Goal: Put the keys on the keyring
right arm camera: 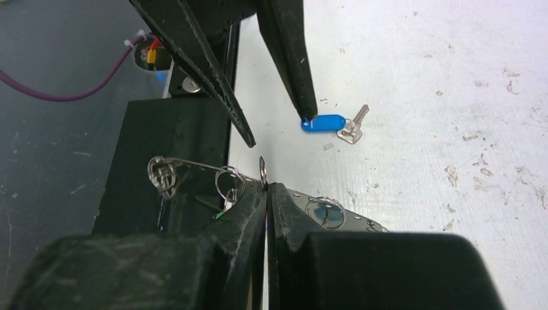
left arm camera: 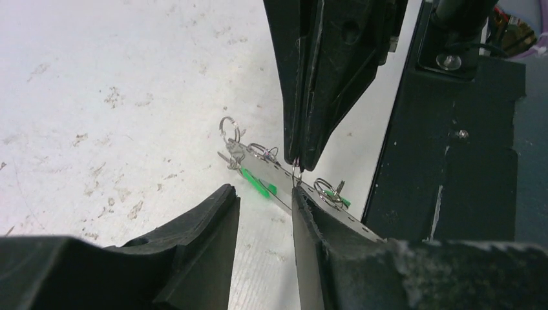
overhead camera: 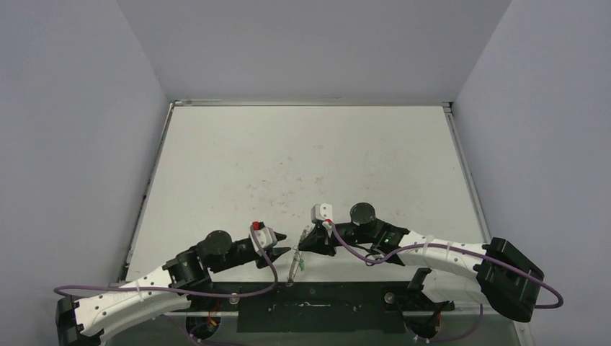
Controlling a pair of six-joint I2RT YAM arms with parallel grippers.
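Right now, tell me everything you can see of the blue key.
The blue key shows only in the right wrist view. It lies flat on the white table. Its tag is a glossy bright-blue oval that looks like plastic. At the tag's right end the short silvery metal key angles up and to the right. The left gripper hangs open over it, and one of its fingers lines up with the tag's left end. It does not touch the tag.
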